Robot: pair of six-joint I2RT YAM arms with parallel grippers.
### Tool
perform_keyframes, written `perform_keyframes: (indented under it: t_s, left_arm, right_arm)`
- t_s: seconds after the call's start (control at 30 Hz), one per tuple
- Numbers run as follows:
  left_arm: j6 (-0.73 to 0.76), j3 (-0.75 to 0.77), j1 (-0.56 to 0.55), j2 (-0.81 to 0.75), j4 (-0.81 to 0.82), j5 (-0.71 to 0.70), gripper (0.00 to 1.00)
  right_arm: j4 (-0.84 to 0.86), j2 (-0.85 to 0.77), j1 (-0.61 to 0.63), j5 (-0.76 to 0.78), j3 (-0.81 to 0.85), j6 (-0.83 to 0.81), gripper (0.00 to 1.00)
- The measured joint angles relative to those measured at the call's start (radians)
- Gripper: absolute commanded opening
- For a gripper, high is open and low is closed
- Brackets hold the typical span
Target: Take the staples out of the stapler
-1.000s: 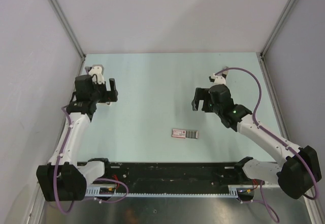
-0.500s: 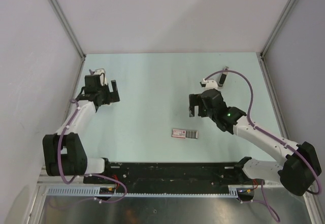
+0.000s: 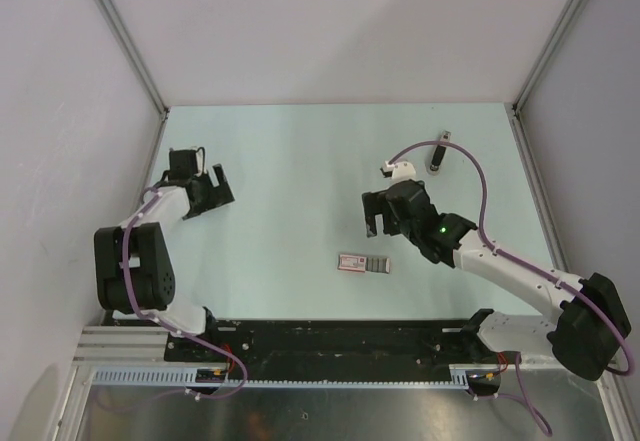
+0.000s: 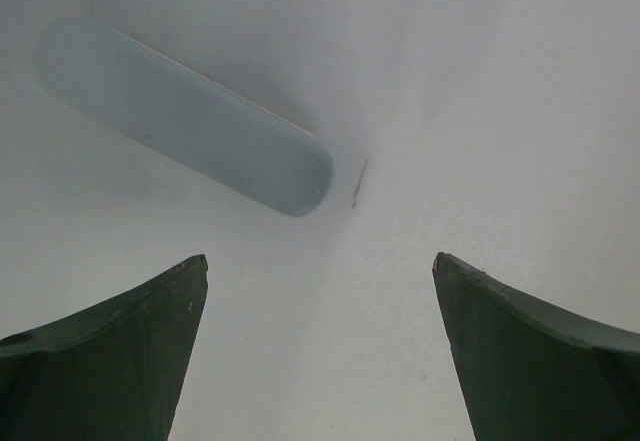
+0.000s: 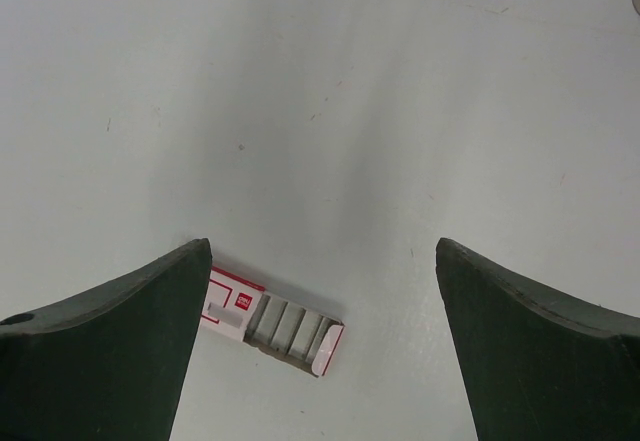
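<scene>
1. Landmark: a flat pink-and-grey staple box [image 3: 364, 263] lies on the pale green table [image 3: 300, 151]. In the right wrist view the staple box [image 5: 272, 321] shows red-and-white ends and grey ribbed compartments.
2. Task item: the small slim black-and-dark-grey stapler [image 3: 437, 155] lies on the table beyond the staple box and to its right, well apart from it. Neither gripper touches it. It is too small in the top view to tell whether it is open or closed.
3. The right gripper [image 3: 378, 223] hangs above the table just beyond the staple box, between the box and the stapler. In the wrist view the right gripper [image 5: 322, 246] has its fingers spread wide with nothing between them. The box shows low in that view, close to the left-hand finger.
4. The right arm's purple cable [image 3: 480, 176] arcs up past the stapler.
5. The left gripper [image 3: 222, 189] is far left of the staple box and beyond it, close to the left wall. In the wrist view the left gripper [image 4: 320, 261] also has its fingers spread apart and holds nothing.
6. The left wrist view shows a pale blue oblong [image 4: 190, 131] with a rounded end, ahead of the fingers. A thin brown sliver [image 4: 358, 183] sits just beside that end. I cannot tell what either one is.
</scene>
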Motion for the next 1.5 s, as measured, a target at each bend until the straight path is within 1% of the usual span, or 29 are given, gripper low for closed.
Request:
perform_keyframes:
  t_s: [0.13,0.3,0.4,0.57,0.8,1.0,1.13,1.23,1.33,1.5]
  left_arm:
    - [-0.022,0.019,0.023,0.031,0.003,-0.003,0.99]
    - [-0.045,0.054,0.027,0.088,0.007,-0.010,0.99]
    - [-0.051,0.075,0.028,0.118,0.009,-0.017,0.96]
    - [-0.064,0.112,0.043,0.151,0.011,-0.020,0.83]
    - [-0.070,0.150,0.082,0.185,0.014,-0.008,0.61]
    - [-0.059,0.150,0.082,0.192,0.011,0.021,0.33]
    - [-0.030,0.150,0.076,0.191,0.010,0.024,0.26]
    - [0.002,0.138,0.051,0.182,0.022,0.027,0.22]
    - [0.031,0.104,-0.010,0.149,0.024,0.053,0.20]
    - [0.071,0.018,-0.180,0.029,0.009,0.149,0.18]
  right_arm:
    - [0.026,0.005,0.000,-0.004,0.000,-0.012,0.99]
    - [0.071,0.047,0.000,-0.011,0.000,-0.032,0.99]
    - [0.087,0.082,0.000,-0.014,0.000,-0.039,0.99]
    - [0.108,0.115,0.002,-0.028,0.000,-0.043,0.99]
    - [0.132,0.116,0.004,-0.041,0.000,-0.047,0.99]
    - [0.139,0.117,0.005,-0.051,0.000,-0.052,0.98]
    - [0.139,0.117,0.005,-0.055,0.000,-0.052,0.97]
    - [0.139,0.117,0.006,-0.055,0.000,-0.052,0.96]
    - [0.139,0.116,0.007,-0.055,0.000,-0.051,0.96]
    - [0.134,0.099,0.010,-0.053,0.000,-0.051,0.96]
